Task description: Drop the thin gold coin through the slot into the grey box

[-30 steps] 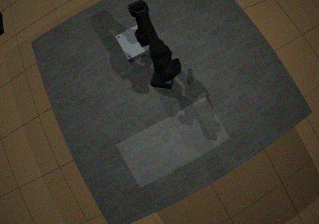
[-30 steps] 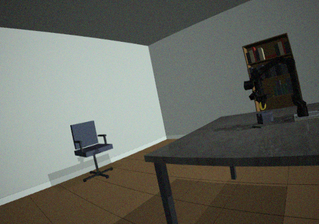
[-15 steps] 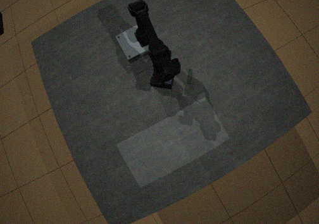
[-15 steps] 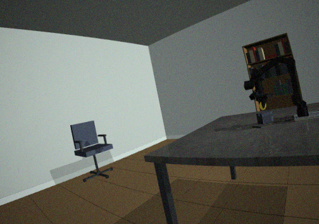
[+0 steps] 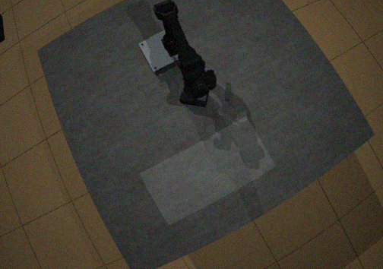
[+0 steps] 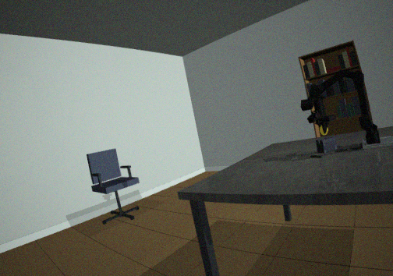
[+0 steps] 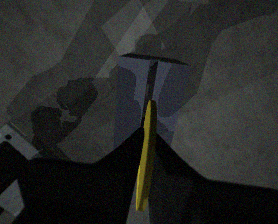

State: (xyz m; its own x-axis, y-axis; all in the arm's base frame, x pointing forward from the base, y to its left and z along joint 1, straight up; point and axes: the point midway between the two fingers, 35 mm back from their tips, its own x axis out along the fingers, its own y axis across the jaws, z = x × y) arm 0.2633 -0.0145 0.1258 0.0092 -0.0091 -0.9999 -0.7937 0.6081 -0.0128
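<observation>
My gripper [image 6: 323, 123] [image 7: 145, 133] is shut on the gold coin [image 6: 324, 133] [image 7: 147, 155], which hangs upright, edge down, from the dark fingers. The closed grey box [image 5: 203, 99] [image 6: 329, 144] [image 7: 127, 95] is below it. In the exterior view the coin's lower rim is a little above the lid. In the wrist view the dark slot [image 7: 150, 82] runs nearly in line with the coin, whose far end overlaps its near part. The arm hides most of the box in the top view. The dark-green holder [image 5: 228, 92] stands apart from the box, with no coin visible in it.
The arm's light base plate [image 5: 152, 55] is on the dark table [image 5: 95, 114] [image 6: 249, 179], behind the box. A paler rectangular patch [image 5: 182, 186] and arm shadows fall across the table. A chair [image 6: 107, 171] and a bookshelf [image 6: 331, 62] are beyond the table.
</observation>
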